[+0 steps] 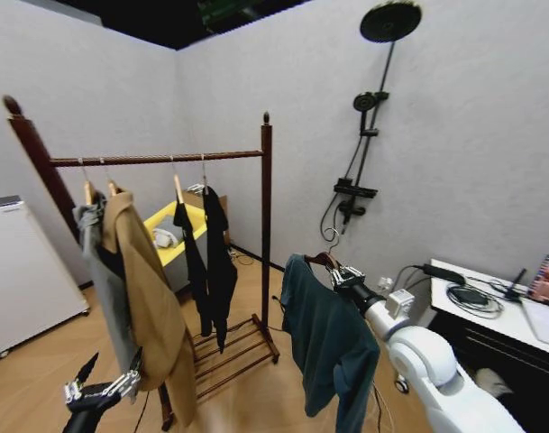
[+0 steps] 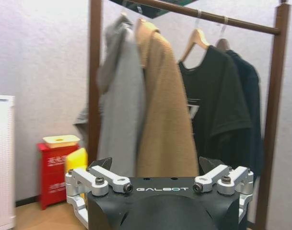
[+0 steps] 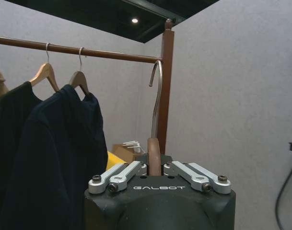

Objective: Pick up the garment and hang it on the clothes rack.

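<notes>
Right pincer (image 1: 344,276) clamps the garment's (image 1: 328,352) hanger (image 3: 154,160); left pincer (image 1: 101,390) gapes wide, empty.

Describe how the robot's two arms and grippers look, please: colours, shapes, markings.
The right arm has smooth, rounded white shells, with a small white box near the wrist. Both the right gripper and the left gripper have a black body marked GALBOT in pale letters, with silver metal linkage bars fastened by dark bolts. The left gripper's fingertips are black and pointed.

"GALBOT" is printed on the left end effector (image 2: 155,175) and right end effector (image 3: 154,165) housings.
</notes>
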`<state>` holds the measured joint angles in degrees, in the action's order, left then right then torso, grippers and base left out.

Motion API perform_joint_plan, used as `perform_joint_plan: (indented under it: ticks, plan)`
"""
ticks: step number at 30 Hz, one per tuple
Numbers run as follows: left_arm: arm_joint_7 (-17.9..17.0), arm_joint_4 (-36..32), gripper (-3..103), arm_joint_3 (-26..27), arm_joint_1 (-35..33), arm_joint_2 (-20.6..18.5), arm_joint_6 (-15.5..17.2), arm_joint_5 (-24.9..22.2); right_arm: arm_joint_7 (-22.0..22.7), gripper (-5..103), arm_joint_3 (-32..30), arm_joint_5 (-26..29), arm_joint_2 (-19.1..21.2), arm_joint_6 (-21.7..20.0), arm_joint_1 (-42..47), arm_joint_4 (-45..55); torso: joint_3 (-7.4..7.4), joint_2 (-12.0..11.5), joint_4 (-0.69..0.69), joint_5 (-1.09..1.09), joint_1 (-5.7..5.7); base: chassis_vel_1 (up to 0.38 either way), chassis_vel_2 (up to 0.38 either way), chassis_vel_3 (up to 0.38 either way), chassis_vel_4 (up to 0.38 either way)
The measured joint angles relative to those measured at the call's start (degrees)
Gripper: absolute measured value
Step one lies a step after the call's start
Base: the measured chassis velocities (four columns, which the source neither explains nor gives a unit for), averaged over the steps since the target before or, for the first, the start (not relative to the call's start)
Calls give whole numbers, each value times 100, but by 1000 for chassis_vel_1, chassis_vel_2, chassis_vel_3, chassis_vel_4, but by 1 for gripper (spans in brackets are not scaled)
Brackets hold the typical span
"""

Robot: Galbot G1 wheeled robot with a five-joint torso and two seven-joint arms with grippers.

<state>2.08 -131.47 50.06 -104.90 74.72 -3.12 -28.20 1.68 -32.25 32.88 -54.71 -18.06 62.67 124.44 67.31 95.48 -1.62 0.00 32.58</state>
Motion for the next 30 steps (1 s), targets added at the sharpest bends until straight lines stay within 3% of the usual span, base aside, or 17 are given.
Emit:
perform_joint_plan:
  ticks: [15,30]
  plan:
    - [-1,0,100,0,0,0,0,0,-66,9,-14,-49,-37,203,-8,-164,-1,1,-3,1,-1,49,63,66,52]
    - [0,0,100,0,1,0,0,0,-73,9,36,-203,-68,236,-42,-197,2,-3,0,1,8,-145,144,158,-138]
